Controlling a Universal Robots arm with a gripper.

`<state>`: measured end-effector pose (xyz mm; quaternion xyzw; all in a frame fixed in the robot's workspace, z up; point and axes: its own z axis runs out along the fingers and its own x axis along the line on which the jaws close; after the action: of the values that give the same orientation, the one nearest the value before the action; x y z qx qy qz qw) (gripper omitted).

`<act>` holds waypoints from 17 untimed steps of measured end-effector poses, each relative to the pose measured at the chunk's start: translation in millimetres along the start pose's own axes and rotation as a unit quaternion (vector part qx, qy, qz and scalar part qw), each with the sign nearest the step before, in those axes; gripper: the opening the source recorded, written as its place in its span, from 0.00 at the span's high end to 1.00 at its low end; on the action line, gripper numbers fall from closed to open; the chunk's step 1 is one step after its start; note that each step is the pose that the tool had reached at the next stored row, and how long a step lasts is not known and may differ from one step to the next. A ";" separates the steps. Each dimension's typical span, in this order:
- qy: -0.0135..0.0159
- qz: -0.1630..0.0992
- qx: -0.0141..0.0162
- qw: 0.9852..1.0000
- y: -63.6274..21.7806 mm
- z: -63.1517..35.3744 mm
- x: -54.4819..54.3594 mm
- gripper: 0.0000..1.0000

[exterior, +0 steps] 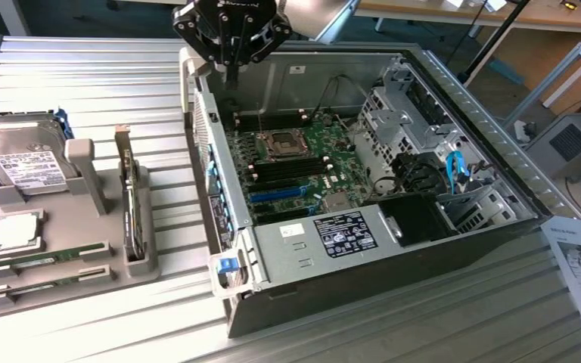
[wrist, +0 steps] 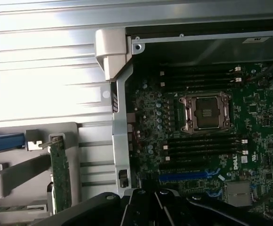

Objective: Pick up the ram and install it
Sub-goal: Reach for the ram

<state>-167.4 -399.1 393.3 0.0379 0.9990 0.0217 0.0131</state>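
Ram (exterior: 46, 262): lay flat in the grey tray (exterior: 119, 283), a second stick just beside it, near the bench (exterior: 88, 68) edge on the exterior view's left.
Pincer (exterior: 232, 73): closed, gripping nothing, hung over the open computer case (exterior: 492, 128), well apart from the ram.
Motherboard (exterior: 306, 155): lay inside the case.
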 end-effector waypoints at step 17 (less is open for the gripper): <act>0.000 0.000 0.000 1.000 -2.6 -0.9 32.9 0.89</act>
<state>-200.4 -399.3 393.3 0.0378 0.9990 0.0217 0.0131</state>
